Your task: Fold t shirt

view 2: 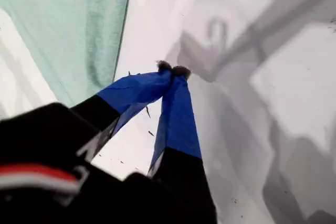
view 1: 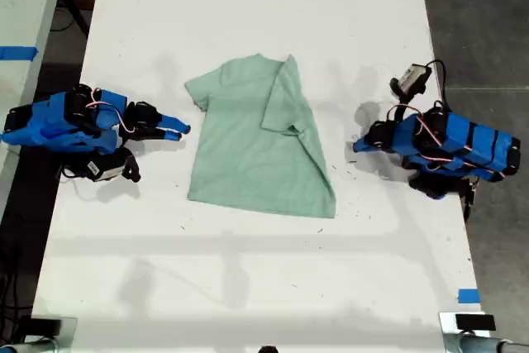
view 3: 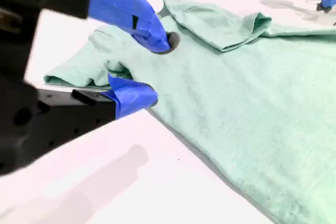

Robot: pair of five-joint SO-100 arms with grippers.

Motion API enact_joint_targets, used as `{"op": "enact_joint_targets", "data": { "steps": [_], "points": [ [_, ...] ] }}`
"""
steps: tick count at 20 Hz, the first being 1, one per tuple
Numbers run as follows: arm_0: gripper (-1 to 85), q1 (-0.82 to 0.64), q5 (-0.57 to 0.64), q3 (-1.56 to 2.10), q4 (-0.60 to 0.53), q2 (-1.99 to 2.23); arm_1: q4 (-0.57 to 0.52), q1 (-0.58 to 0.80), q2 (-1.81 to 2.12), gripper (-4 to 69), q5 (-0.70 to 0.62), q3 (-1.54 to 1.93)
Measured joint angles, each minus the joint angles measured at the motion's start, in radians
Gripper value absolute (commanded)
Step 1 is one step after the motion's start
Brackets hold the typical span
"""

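Observation:
The pale mint-green t shirt (view 1: 248,150) lies flat on the white table (view 1: 248,287), neck toward the far edge. Its side at the exterior view's right is folded inward over the body; the other sleeve lies spread out. My first gripper (view 1: 357,146) rests shut with nothing in it, just off the shirt's edge at the exterior view's right; the first wrist view shows its tips (view 2: 173,70) together beside the shirt (view 2: 68,30). My second gripper (view 1: 180,131) is at the exterior view's left. It stands open (view 3: 152,69) low over the bare table just beside the shirt (view 3: 247,93), holding nothing.
Dark floor (view 1: 479,22) borders the table at the exterior view's right. A second pale table with blue tape (view 1: 16,53) stands at the exterior view's left. Another blue tape piece (view 1: 468,295) marks the near edge at the exterior view's right.

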Motion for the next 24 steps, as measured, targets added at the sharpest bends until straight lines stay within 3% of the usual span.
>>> {"op": "enact_joint_targets", "data": {
  "steps": [24],
  "points": [
    [12.3,0.0,0.0,0.0,0.0,0.0,0.0,-0.021,0.0,-0.8,-0.014,0.002]
  ]
}}
